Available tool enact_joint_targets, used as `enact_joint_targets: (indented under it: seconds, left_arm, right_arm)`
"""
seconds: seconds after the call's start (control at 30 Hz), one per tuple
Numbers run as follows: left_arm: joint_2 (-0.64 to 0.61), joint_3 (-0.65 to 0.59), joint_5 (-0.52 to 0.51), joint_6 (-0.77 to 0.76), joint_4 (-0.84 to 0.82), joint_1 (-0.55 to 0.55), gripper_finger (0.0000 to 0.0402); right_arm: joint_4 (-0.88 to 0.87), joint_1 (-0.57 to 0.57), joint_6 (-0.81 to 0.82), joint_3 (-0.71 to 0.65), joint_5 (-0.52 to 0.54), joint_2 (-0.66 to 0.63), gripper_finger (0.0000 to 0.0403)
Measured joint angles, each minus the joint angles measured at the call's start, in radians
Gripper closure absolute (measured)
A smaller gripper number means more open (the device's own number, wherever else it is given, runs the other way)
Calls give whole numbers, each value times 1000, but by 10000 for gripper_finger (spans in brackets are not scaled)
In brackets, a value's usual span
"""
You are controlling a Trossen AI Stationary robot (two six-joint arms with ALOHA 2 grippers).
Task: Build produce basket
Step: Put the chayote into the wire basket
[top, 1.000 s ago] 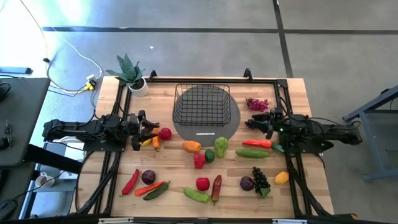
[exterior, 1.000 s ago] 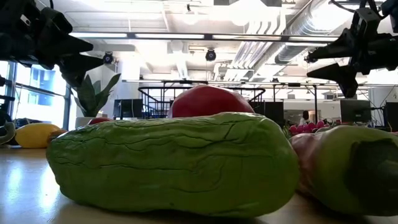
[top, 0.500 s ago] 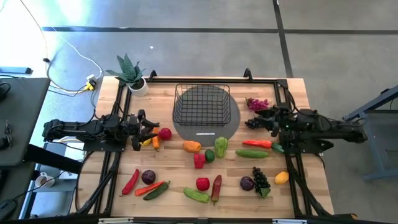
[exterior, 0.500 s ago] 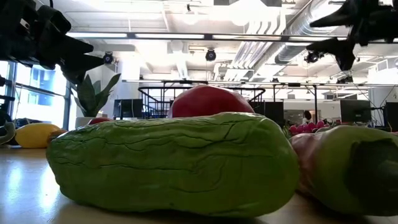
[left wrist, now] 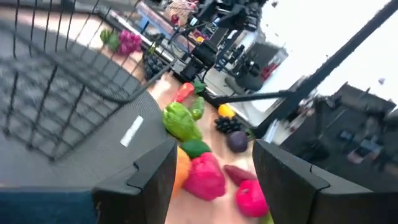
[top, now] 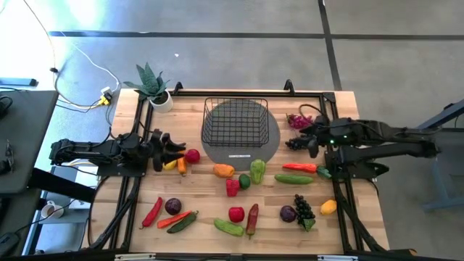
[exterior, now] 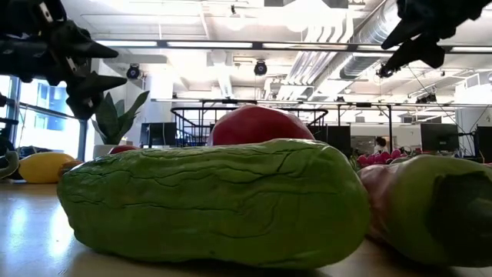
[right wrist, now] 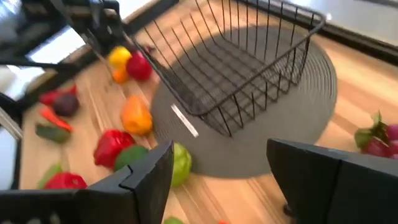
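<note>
Seen from above, the wire basket (top: 235, 122) sits empty on its grey mat (top: 272, 141) at the counter's (top: 362, 109) far middle, produce scattered nearer. The left gripper (top: 171, 148), half-open and holding nothing, hovers just beside a red tomato (top: 192, 155). The right gripper (top: 301, 139), empty with fingers parted, hangs by the pink grapes (top: 299, 120). Its wrist view shows the basket (right wrist: 249, 56) ahead, grapes (right wrist: 380, 140) off to one side, the likelier pick.

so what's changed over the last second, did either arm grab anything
No grab. The right tool has lifted, empty and open, by the pink grapes. The left tool tilted slightly but stays beside the red tomato, open and empty. The basket remains empty on its mat, and the produce hasn't moved.
</note>
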Motion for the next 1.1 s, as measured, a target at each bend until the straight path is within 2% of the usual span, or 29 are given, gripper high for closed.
enact_joint_targets:
  seconds: [0.2, 0.33, 0.43, 0.73, 0.93, 1.1]
  left_arm:
    - [0, 0, 0, -49, 0, 0, 202]
    - [0, 0, -1, -49, 0, 0, 202]
    - [0, 0, -4, -49, 0, 0, 202]
    - [0, 0, -8, -116, 46, 0, 202]
    - [0, 0, -11, -117, 201, 0, 202]
    - [0, 56, -10, -98, 196, 0, 202]
  right_arm:
    - [-184, 0, 2, 104, -57, 167, 162]
    - [-257, 0, 24, 122, -114, 268, 162]
    - [-261, 0, 41, 115, -168, 333, 162]
    - [-268, 0, 45, 114, -185, 484, 162]
    - [-198, 0, 48, 114, -223, 530, 162]
    - [-124, 0, 110, 114, -301, 533, 162]
